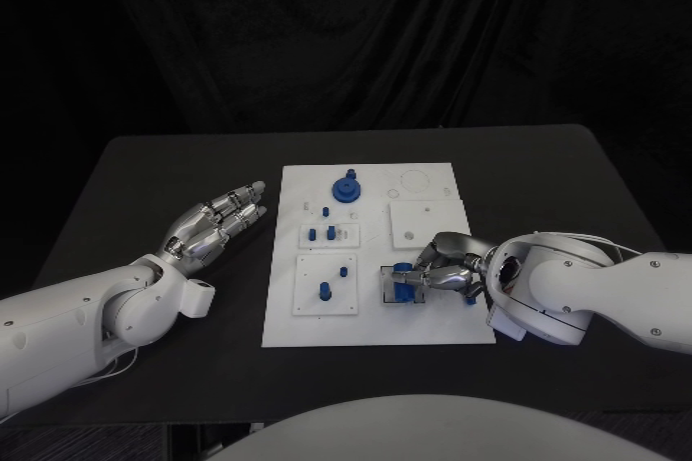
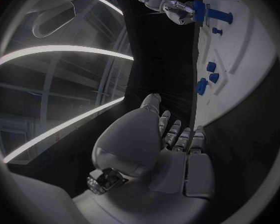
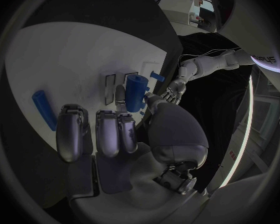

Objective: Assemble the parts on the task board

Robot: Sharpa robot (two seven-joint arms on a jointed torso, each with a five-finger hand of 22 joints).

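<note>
Right hand [image 1: 444, 272] is pinching a blue cylinder part [image 1: 407, 281] over the task board [image 1: 368, 326], still unplaced, I think. Beyond its fingers a blue round part [image 1: 346, 189] and small pegs [image 1: 329, 233] are already standing. Left hand [image 1: 216, 224] is held open above the table [image 1: 173, 171] beside the board. Right wrist view is showing a loose blue bar [image 3: 44, 108] by the fingers.

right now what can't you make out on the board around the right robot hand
- Head view: the right robot hand covers the slot under the blue cylinder, so its seating is unclear.
- Right wrist view: the fingers hide part of the task board.
- Left wrist view: the small blue pieces are too small to identify.
</note>
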